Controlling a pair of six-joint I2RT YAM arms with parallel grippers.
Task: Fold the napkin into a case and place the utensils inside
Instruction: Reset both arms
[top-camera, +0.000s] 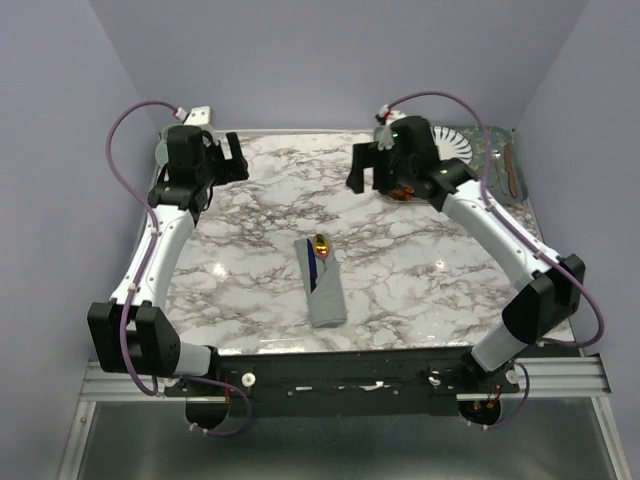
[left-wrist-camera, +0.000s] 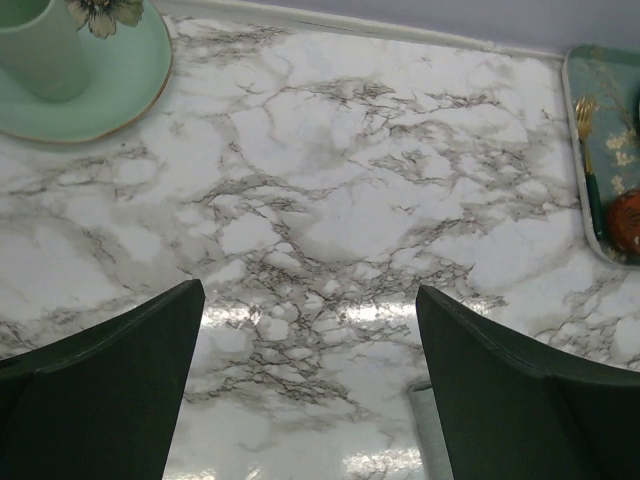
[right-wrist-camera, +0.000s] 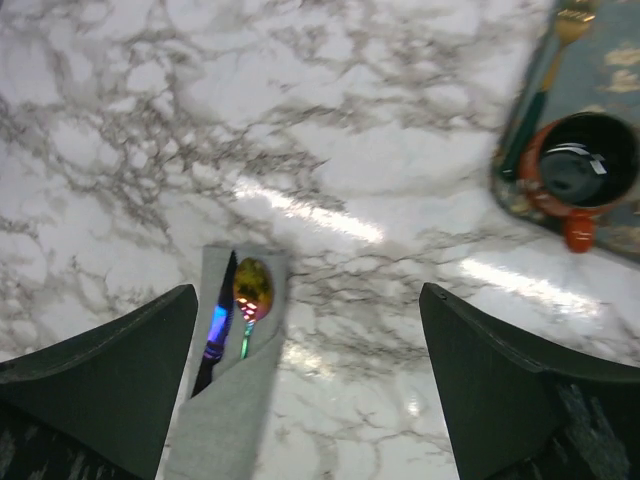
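The grey napkin (top-camera: 324, 290) lies folded as a narrow case (right-wrist-camera: 232, 405) in the middle of the marble table. The utensils are tucked into its far end: a dark blue knife (right-wrist-camera: 217, 325) and a spoon with a gold-orange bowl (right-wrist-camera: 252, 287); both tops stick out (top-camera: 319, 247). My right gripper (right-wrist-camera: 309, 290) hovers open above the table to the right of the case, touching nothing. At the back left my left gripper (top-camera: 238, 158) is raised, open and empty (left-wrist-camera: 310, 290); only an edge of the napkin (left-wrist-camera: 428, 432) shows by its right finger.
A green patterned tray (right-wrist-camera: 600, 70) at the back right holds an orange cup (right-wrist-camera: 580, 170) and a gold fork (right-wrist-camera: 555, 60). A striped plate (top-camera: 458, 140) lies beside the tray (top-camera: 500, 150). A mint saucer (left-wrist-camera: 120, 95) with a cup sits at the back left.
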